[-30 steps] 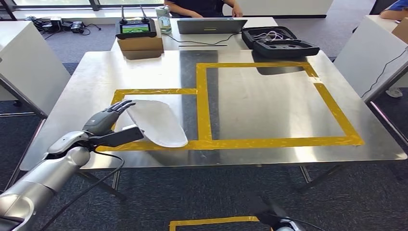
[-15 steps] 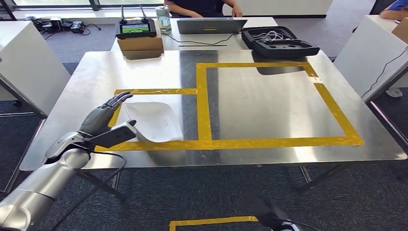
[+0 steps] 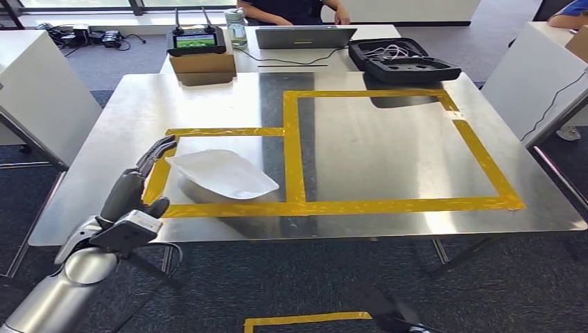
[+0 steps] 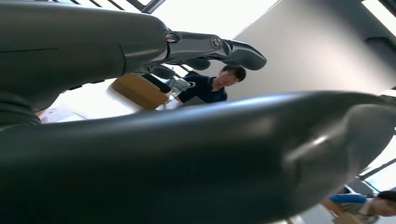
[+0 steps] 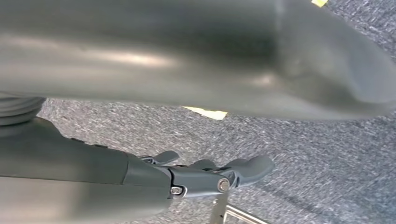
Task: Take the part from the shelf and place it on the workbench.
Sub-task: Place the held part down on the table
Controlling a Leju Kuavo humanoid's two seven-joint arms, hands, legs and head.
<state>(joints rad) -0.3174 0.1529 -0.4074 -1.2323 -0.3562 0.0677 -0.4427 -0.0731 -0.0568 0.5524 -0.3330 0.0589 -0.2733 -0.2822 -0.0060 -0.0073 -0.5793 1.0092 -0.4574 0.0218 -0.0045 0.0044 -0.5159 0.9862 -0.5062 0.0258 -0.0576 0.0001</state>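
One part (image 3: 223, 173) flat on workbench (image 3: 388, 146); left hand (image 3: 135, 187) beside part, fingers spread, empty. Right hand (image 5: 205, 175) empty, fingers apart.

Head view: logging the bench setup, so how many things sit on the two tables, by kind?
White part: 1
Cardboard box: 1
Controller: 1
Bottle: 1
Laptop: 1
Black case: 1
Total: 6

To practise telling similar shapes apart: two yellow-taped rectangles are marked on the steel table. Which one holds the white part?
The smaller rectangle, nearer the left hand. The white part lies inside it, while the larger rectangle beside it holds nothing.
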